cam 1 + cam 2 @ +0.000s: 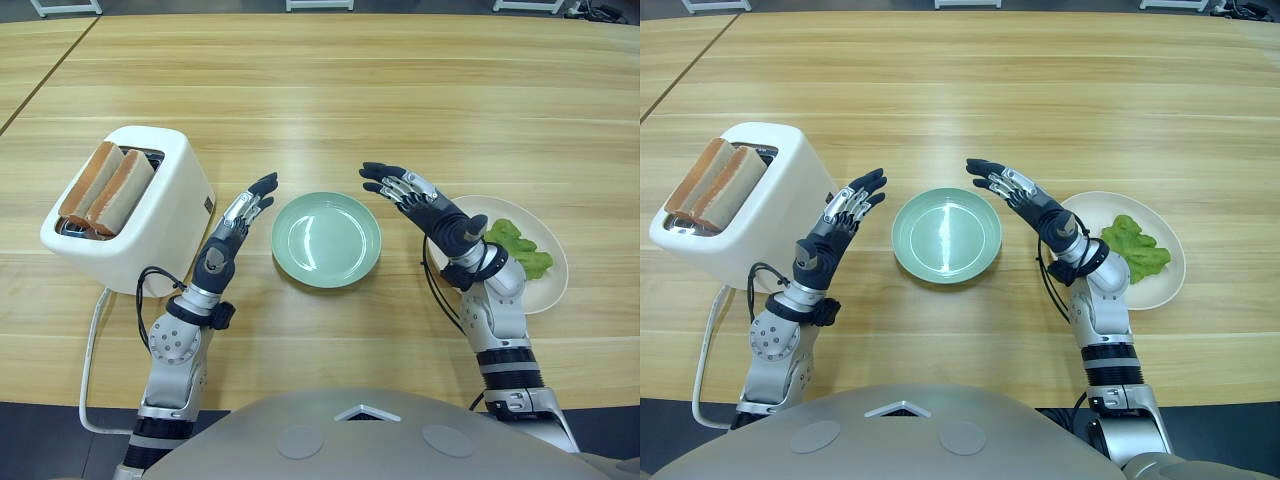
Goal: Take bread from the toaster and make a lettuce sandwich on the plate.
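Left robot hand (232, 240): fingers spread and empty, just beside the white boxy toaster (165, 215).
Right robot hand (425, 205): open too, holding nothing, hovering between the round pale-green plate (326, 240) and the cream plate (553, 275).
Bread (105, 190): two browned slices upright in the toaster slots, tops showing. We'd call them light, stiff and crumbly, so pinch the exposed top edge.
Lettuce (520, 248): a crinkled green leaf on the cream plate; soft and limp, we reckon.
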Controlling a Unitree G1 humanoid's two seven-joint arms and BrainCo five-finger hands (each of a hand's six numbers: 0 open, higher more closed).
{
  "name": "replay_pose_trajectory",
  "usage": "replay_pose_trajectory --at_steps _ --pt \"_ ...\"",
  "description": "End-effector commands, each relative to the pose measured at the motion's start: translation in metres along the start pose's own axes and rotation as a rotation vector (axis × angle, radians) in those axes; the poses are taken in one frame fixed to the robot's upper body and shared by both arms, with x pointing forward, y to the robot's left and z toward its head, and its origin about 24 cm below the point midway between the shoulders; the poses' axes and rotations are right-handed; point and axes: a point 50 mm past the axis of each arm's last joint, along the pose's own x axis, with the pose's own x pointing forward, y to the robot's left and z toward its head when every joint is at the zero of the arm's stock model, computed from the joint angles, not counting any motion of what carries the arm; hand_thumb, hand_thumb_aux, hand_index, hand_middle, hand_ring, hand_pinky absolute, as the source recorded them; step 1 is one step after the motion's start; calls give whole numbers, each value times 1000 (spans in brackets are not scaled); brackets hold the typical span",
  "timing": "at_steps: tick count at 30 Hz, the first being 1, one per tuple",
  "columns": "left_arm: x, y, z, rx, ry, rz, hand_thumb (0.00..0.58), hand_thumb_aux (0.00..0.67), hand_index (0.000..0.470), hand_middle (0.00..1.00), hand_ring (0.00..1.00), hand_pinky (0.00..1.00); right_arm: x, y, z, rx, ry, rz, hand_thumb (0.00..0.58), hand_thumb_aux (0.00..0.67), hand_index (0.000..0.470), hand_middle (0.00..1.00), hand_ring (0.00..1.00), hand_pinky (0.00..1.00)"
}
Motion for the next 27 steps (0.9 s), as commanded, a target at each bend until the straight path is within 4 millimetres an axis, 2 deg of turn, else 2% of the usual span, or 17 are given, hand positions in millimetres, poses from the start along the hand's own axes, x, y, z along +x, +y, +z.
replay_pose_trajectory --at_steps 1,4,8,11,13,14,16,18,19,20,21,22,23,24,25,26,27 --pt "0 2 0 0 0 8 0 0 0 0 0 0 1 -1 0 1 1 5 0 0 0 0 0 0" --pt "3 -2 8 -17 -26 18 0 0 0 0 0 0 1 -1 -1 2 2 6 0 0 0 0 0 0" --pt "13 -3 36 -10 -46 81 0 0 0 0 0 0 3 1 -2 3 2 8 0 0 0 0 0 0" --pt "16 10 73 31 -75 171 0 0 0 0 0 0 5 2 -2 7 -2 13 0 0 0 0 0 0" --pt "13 28 109 123 -115 245 0 0 0 0 0 0 6 3 -2 8 -3 13 0 0 0 0 0 0" --pt "8 40 123 232 -111 283 0 0 0 0 0 0 6 4 -2 8 -3 12 0 0 0 0 0 0" --pt "-4 69 140 639 10 335 0 0 0 0 0 0 5 4 -2 6 -3 6 0 0 0 0 0 0" --pt "-16 98 138 1015 215 365 0 0 0 0 0 0 5 5 -2 4 -2 1 0 0 0 0 0 0" --pt "-23 112 133 1133 323 371 0 0 0 0 0 0 4 5 -2 2 -1 -1 0 0 0 0 0 0" --pt "-30 126 127 1193 414 385 83 50 35 0 0 0 4 5 -1 0 -1 -3 0 0 0 0 0 0" --pt "-38 137 121 1214 491 396 374 271 190 0 0 0 3 5 -1 -3 0 -5 0 0 0 0 0 0" --pt "-44 144 117 1223 541 407 460 365 256 0 0 0 3 5 -1 -4 1 -5 0 0 0 0 0 0" --pt "-49 150 114 1228 575 420 458 363 254 0 0 0 2 5 -1 -6 2 -4 0 0 0 0 0 0" --pt "-54 153 112 1222 600 427 405 302 212 0 0 0 2 4 -1 -6 3 -3 0 0 0 0 0 0" --pt "-57 157 109 1217 623 432 187 118 83 0 0 0 2 4 -1 -8 4 -3 0 0 0 0 0 0" --pt "-60 160 106 1214 648 432 0 0 0 0 0 0 1 4 0 -10 5 -5 0 0 0 0 0 0" --pt "-63 163 103 1209 669 430 0 0 0 0 0 0 0 4 0 -11 7 -7 0 0 0 0 0 0"
